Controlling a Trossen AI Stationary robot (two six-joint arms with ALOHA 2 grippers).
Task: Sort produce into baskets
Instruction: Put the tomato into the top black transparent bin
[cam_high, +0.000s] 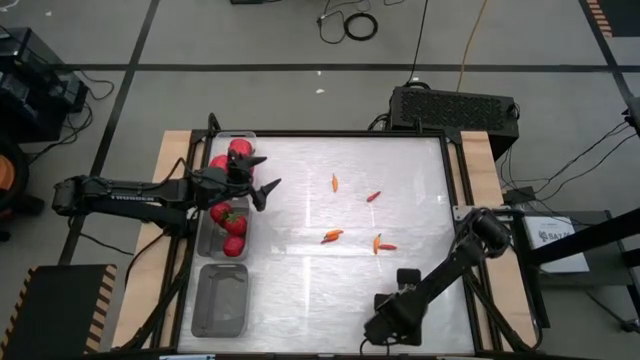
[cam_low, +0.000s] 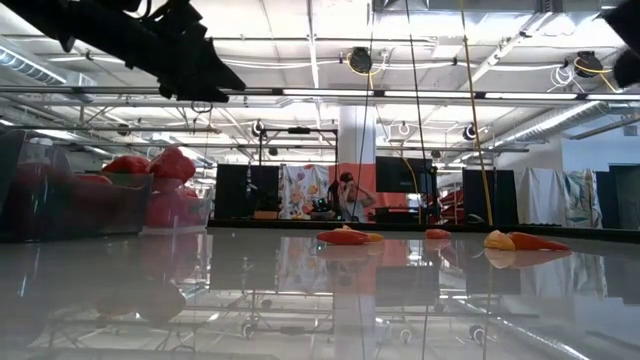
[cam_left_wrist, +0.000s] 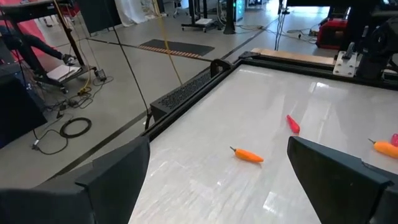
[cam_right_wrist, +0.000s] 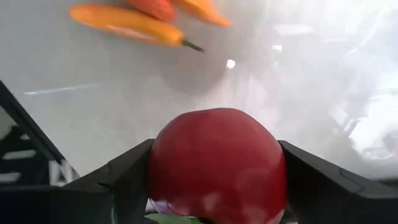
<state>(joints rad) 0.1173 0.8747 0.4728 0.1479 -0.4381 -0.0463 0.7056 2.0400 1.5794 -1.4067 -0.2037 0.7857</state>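
A round red tomato (cam_right_wrist: 217, 165) sits between the two dark fingers of my right gripper (cam_right_wrist: 214, 149), which is near the table's front edge (cam_high: 405, 282) and slants down. The high view hides the tomato under the gripper. Several small orange and red chili peppers (cam_high: 334, 182) (cam_high: 332, 236) lie on the white table ahead of it. My left gripper (cam_high: 262, 185) hovers open above the clear baskets (cam_high: 205, 235) on the left. Those baskets, except the front one, hold red fruit. My right gripper has the tomato pinched between its two fingers (cam_right_wrist: 124, 171), one on each of its opposite round sides (cam_right_wrist: 163, 171). The fingers come from above, slanting toward the far edge. Whether the tomato stands on the table or is lifted clear, I cannot tell.
A clear basket (cam_high: 222, 300) with nothing in it stands at the front left. Orange chilies (cam_right_wrist: 127, 23) lie just beyond the held tomato. More chilies (cam_left_wrist: 249, 155) (cam_left_wrist: 292, 124) lie mid-table. A black raised frame (cam_high: 455, 200) borders the table.
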